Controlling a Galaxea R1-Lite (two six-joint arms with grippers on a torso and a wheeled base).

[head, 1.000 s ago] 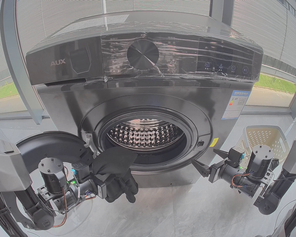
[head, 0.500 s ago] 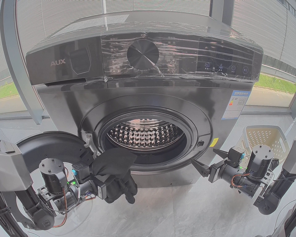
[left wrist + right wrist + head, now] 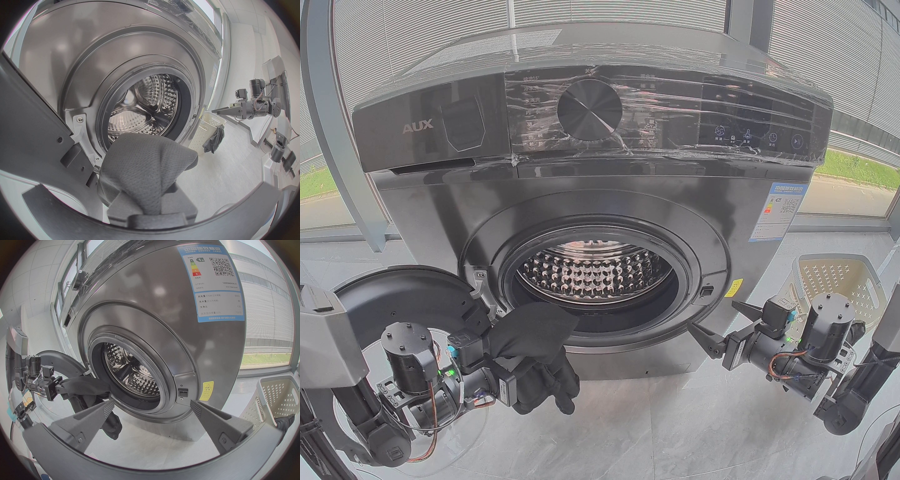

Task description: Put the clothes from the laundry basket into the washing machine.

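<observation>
The left tool (image 3: 509, 369) is clenched on a dark mesh garment (image 3: 534, 331) at the lower lip of the open washing machine (image 3: 650, 206), cloth that looks light, limp and best gripped bunched, while the right tool (image 3: 712, 317) gapes empty near the laundry basket (image 3: 862, 275).

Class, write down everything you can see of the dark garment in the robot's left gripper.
The dark garment is a soft, black-grey cloth with a fine mesh knit. It is bunched, pinched in the shut left gripper. One fold stands up before the lower left rim of the door opening of the washing machine, outside the drum; the rest hangs crumpled below the gripper, above the floor. Whether it touches the rim cannot be told.
</observation>
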